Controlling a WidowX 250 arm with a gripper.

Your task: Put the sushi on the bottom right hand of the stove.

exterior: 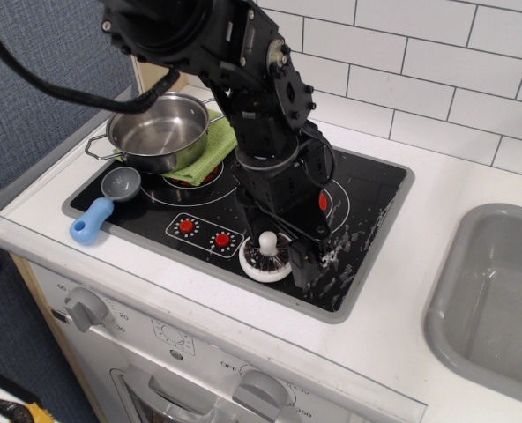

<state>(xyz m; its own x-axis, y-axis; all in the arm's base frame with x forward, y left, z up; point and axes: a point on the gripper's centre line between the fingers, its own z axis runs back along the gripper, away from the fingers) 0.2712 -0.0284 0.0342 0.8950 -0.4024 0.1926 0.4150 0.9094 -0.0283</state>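
The sushi, a small round disc with a white rim, a dark ring and a white knob, lies flat on the black stove near its front edge, right of the red control dots. My gripper hangs low over the stove just to the right of the sushi. Its jaws look open and hold nothing. One finger stands close beside the sushi's right rim. The arm hides much of the right red burner.
A steel pot sits on a green cloth over the back left burner. A grey scoop with a blue handle lies at the stove's left front. A grey sink is at the right. White tiles stand behind.
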